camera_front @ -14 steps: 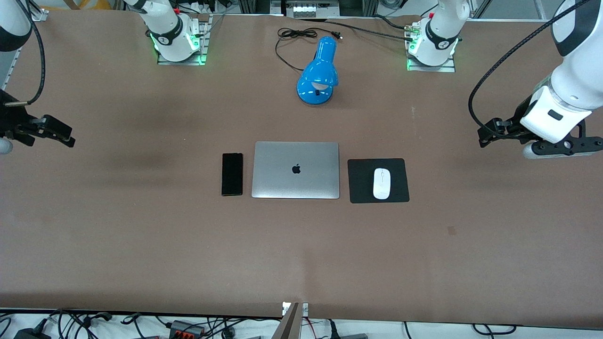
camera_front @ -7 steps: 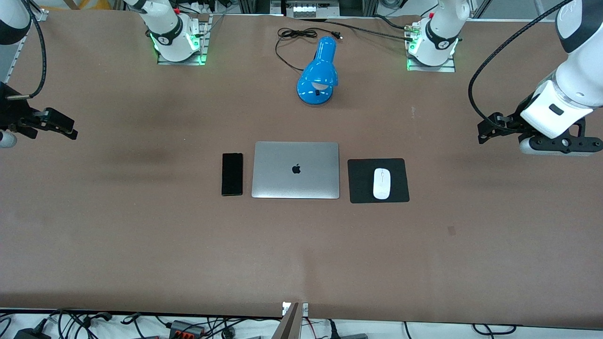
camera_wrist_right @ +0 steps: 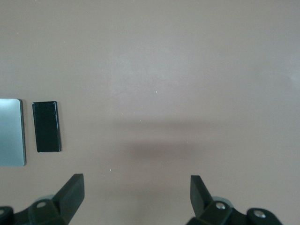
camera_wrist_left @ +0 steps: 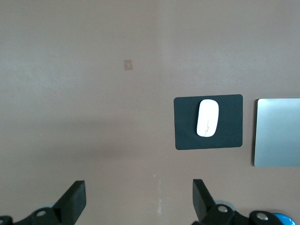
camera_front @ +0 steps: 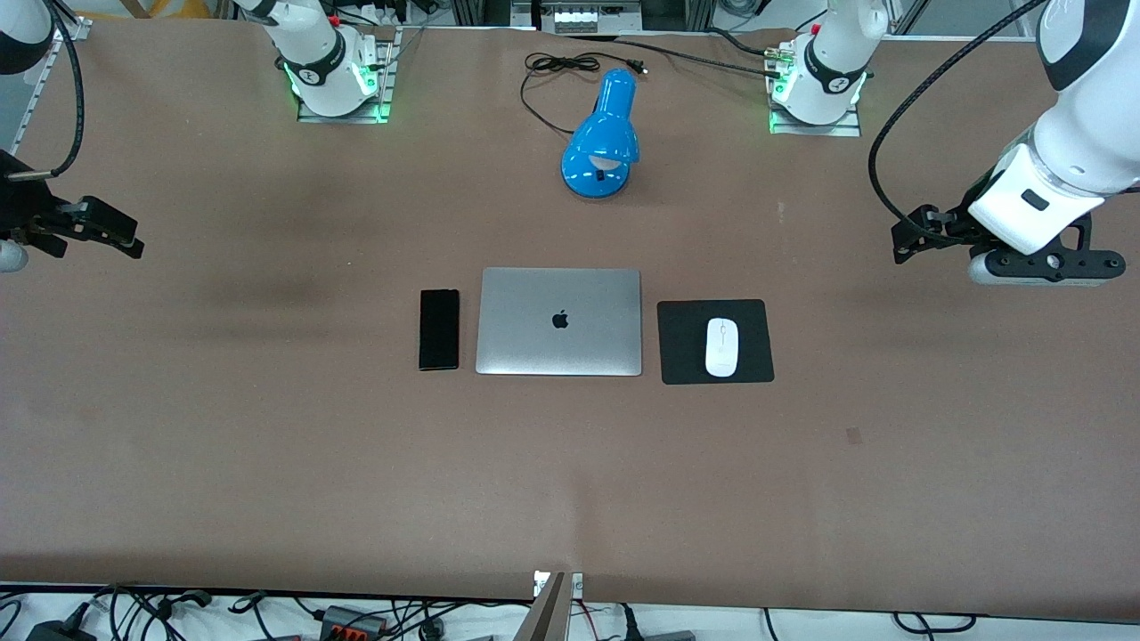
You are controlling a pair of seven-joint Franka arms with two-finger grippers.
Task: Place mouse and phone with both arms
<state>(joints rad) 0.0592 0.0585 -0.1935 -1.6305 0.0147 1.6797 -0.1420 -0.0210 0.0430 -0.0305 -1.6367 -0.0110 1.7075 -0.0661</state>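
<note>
The white mouse [camera_front: 720, 347] lies on a square black mouse pad [camera_front: 681, 342] beside the closed silver laptop [camera_front: 559, 321], toward the left arm's end. It also shows in the left wrist view [camera_wrist_left: 207, 118]. The black phone [camera_front: 439, 328] lies flat on the table beside the laptop, toward the right arm's end, and shows in the right wrist view [camera_wrist_right: 47, 126]. My left gripper [camera_wrist_left: 139, 187] is open and empty, up over bare table at its own end [camera_front: 1038, 267]. My right gripper [camera_wrist_right: 137, 180] is open and empty, over bare table at its own end, half out of the front view [camera_front: 11, 254].
A blue desk lamp [camera_front: 603, 138] lies on the table between the two arm bases, farther from the front camera than the laptop, with its black cord [camera_front: 557, 67] coiled near the table edge. The brown table [camera_front: 570, 481] spreads wide nearer the camera.
My left gripper has risen and drifted a little toward the laptop's end. My right gripper has shifted slightly toward the bases. Mouse and phone have not moved.
</note>
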